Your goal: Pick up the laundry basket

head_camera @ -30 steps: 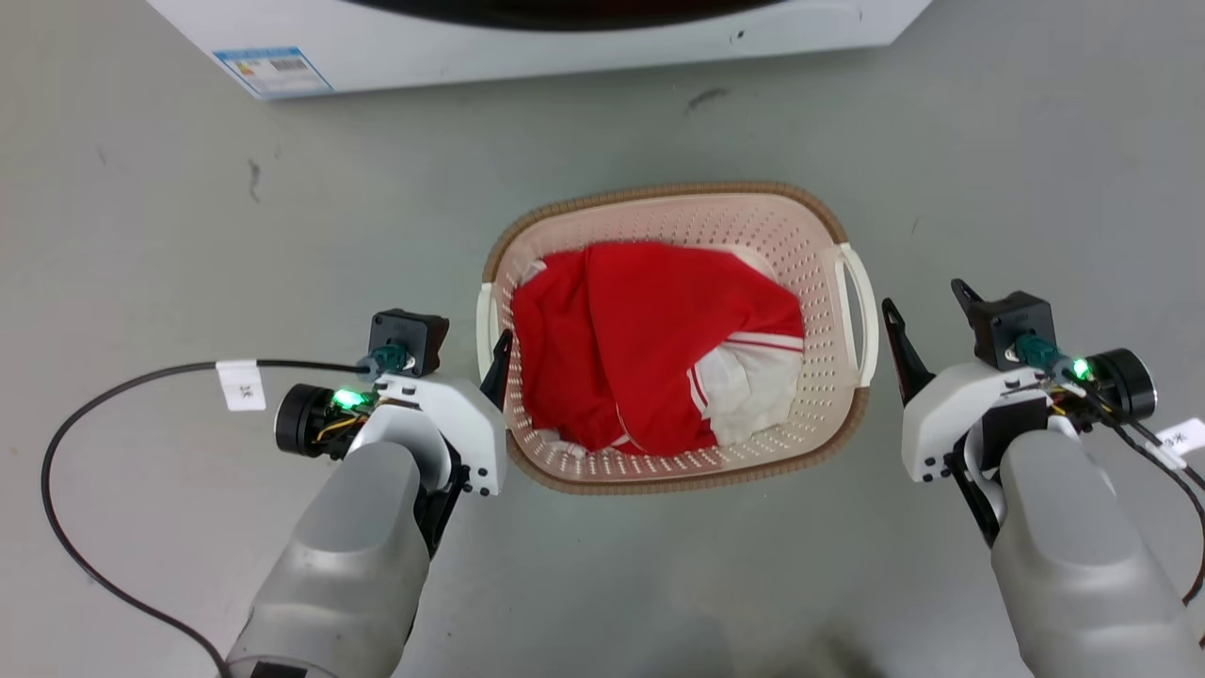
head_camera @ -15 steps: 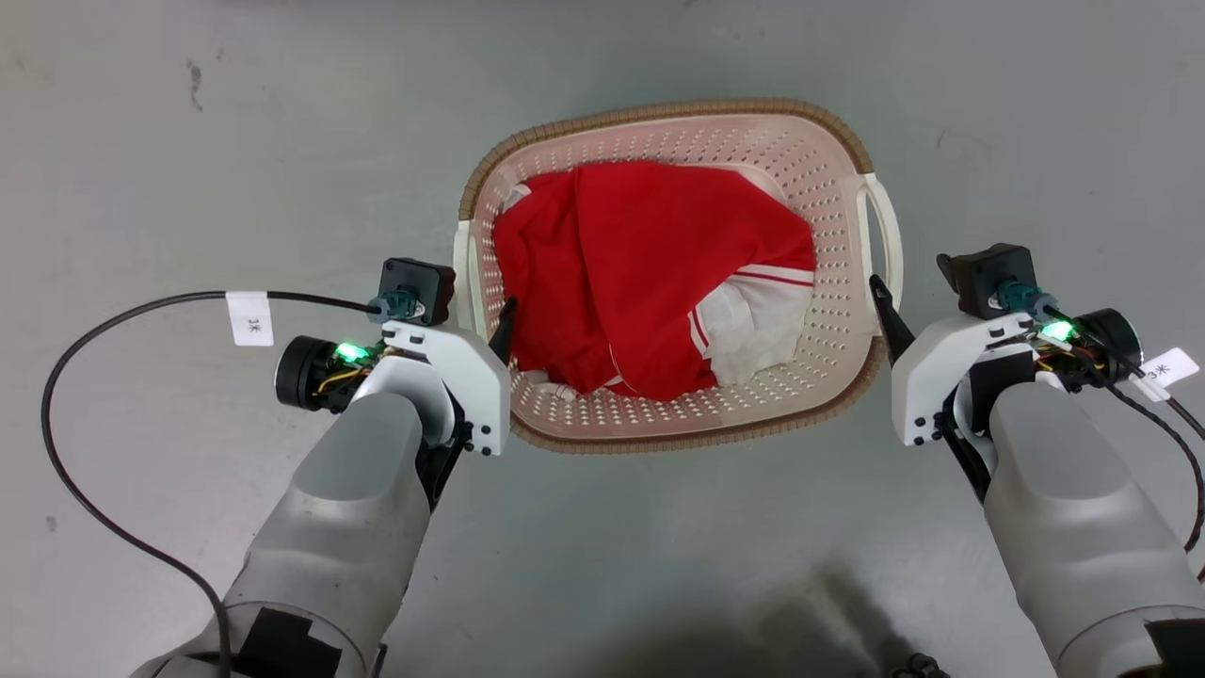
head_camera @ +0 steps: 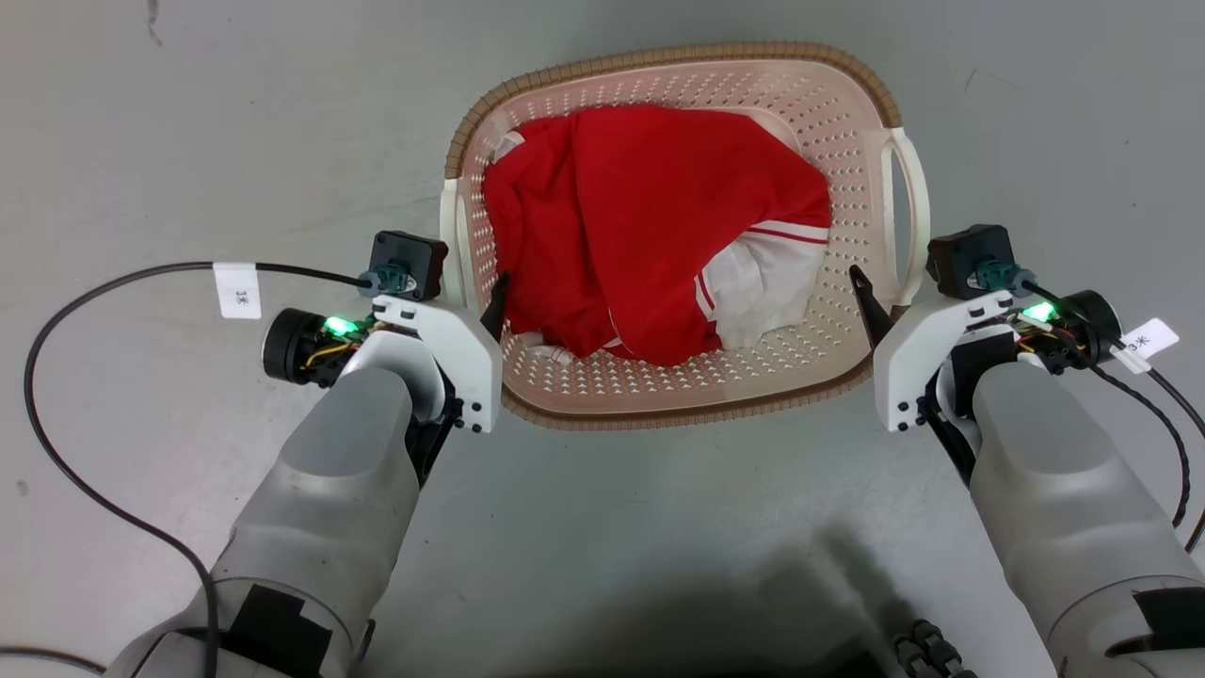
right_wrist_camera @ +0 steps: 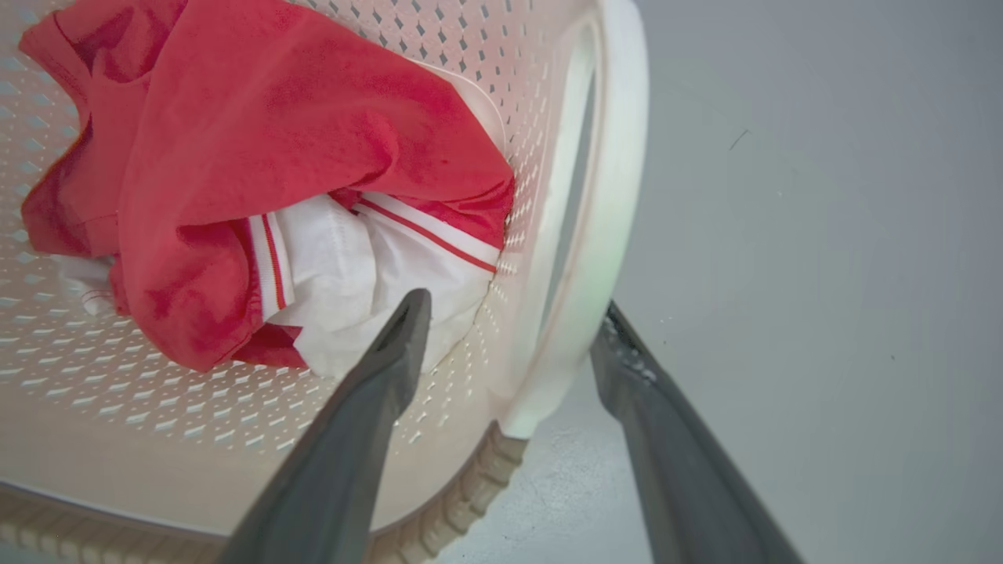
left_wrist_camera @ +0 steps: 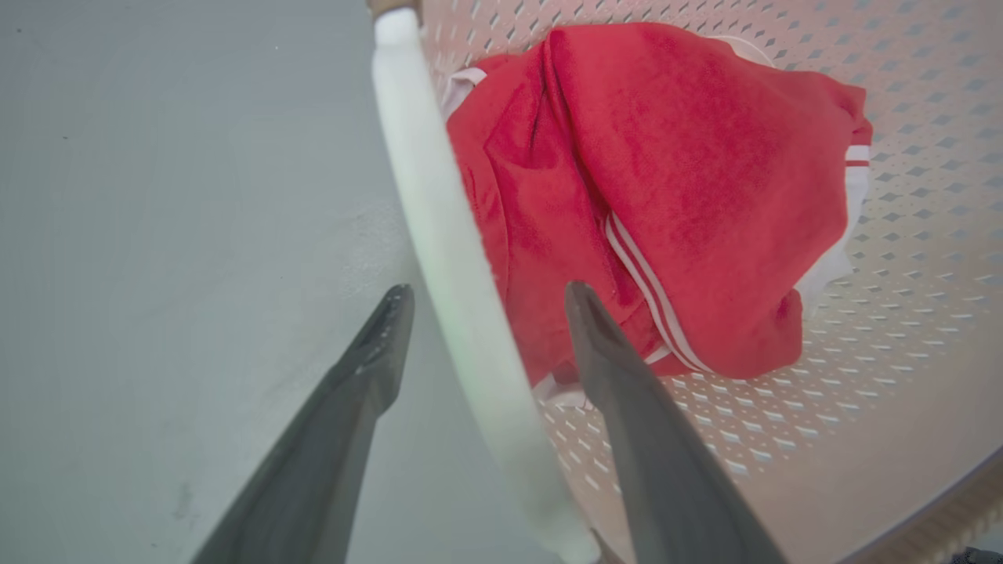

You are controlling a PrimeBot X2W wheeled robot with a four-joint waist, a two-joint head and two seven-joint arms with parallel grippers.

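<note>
laundry basket (head_camera: 659,381) waiting on the squeeze

from where i stand, the laundry basket sits flat on the grey floor (head_camera: 188,141) with a red garment (head_camera: 650,217) heaped inside it. the left gripper (left_wrist_camera: 486,294) is at the basket's left side, its two dark fingers spread apart. the white left handle (left_wrist_camera: 439,235) runs up between them, one finger outside the basket and one over the laundry. the right gripper (right_wrist_camera: 515,304) mirrors it on the basket's right side, also spread wide, with the right handle (right_wrist_camera: 611,196) between its fingers. the outer finger looks very close to that loop, but i cannot tell if it touches.

i'd say the reach is done and the grasp is the step in hand, since neither gripper has clamped anything. next, both need to close firmly on their handles and then rise together and level. a lopsided lift would likely tip the basket and spill the clothes.
</note>
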